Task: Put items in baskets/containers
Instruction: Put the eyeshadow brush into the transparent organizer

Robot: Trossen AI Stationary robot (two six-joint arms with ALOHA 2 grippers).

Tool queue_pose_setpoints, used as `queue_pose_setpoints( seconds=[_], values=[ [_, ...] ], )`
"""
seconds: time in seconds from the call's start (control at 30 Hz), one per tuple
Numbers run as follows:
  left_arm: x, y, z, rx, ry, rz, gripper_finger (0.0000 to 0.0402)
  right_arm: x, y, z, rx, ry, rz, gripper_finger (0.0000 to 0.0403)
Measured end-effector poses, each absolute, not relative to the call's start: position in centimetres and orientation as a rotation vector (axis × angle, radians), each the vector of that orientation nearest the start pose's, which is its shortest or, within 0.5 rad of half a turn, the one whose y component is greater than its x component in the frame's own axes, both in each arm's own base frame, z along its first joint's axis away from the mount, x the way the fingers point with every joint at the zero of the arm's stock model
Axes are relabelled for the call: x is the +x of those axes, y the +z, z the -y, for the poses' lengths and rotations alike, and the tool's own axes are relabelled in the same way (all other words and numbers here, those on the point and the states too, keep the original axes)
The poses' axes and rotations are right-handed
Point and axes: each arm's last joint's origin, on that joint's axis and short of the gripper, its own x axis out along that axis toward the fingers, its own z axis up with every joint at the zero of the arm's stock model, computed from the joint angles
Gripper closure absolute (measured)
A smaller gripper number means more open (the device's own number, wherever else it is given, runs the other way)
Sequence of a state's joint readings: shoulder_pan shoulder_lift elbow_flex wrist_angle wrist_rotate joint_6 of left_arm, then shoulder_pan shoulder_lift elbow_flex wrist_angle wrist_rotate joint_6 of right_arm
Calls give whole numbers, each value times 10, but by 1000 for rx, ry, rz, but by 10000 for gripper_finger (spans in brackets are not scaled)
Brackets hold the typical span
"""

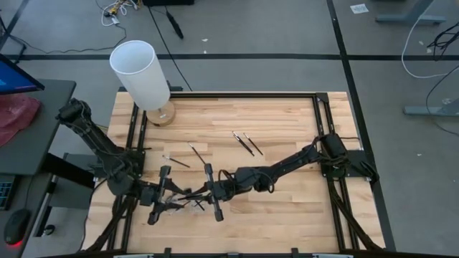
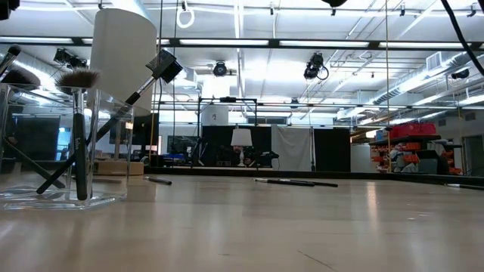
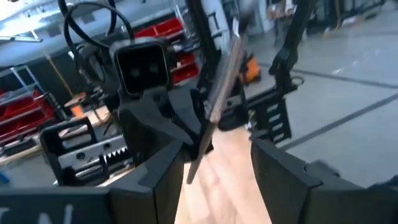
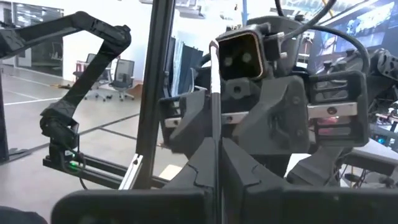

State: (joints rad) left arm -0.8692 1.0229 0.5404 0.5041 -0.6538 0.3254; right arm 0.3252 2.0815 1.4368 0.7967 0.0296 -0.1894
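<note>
The clear tray point(image 1: 185, 204) sits near the table's near edge, between my two grippers. In the low view the tray point(image 2: 45, 151) holds several brushes standing on end and leaning on its walls, one of them tufted point(image 2: 76, 79). My right gripper point(image 1: 201, 192) comes in from the right and is shut on a thin dark brush point(image 4: 213, 93). My left gripper point(image 1: 174, 195) faces it from the left, open point(image 3: 214, 180). That brush point(image 3: 217, 93) slants across the gap between the left fingers. Loose brushes lie on the wood: two point(image 1: 176, 161) point(image 1: 197, 153) and a pair point(image 1: 244, 143). My right gripper pinches the brush's thin shaft point(image 4: 214, 146) between its two fingers, which lie along the shaft and come in level from the table's right. The brush reaches roughly level out of the fingers toward my left gripper, its pale end point(image 4: 213, 45) beyond them. The other end is hidden by the fingers.
A tall white cylinder on a round wooden base point(image 1: 140, 72) stands at the far left corner and looms behind the tray in the low view point(image 2: 125, 53). A dark frame rail point(image 1: 315, 129) borders the table. Bare wood lies to the right of centre point(image 1: 287, 201).
</note>
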Motion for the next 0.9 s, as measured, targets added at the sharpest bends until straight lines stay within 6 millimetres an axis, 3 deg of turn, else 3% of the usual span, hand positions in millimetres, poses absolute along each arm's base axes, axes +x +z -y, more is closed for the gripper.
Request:
queue_pose_setpoints(
  seconds=[0.27, 0.6, 0.9],
  values=[
    [146, 279, 162, 303, -249, 130, 252, 452, 248, -151, -163, 281, 164, 395],
    [135, 279, 169, 383, -227, 135, 384, 452, 244, -152, -135, 292, 113, 382],
    [113, 288, 167, 337, -144, 103, 381, 455, 228, -143, -34, 179, -82, 327]
  ],
)
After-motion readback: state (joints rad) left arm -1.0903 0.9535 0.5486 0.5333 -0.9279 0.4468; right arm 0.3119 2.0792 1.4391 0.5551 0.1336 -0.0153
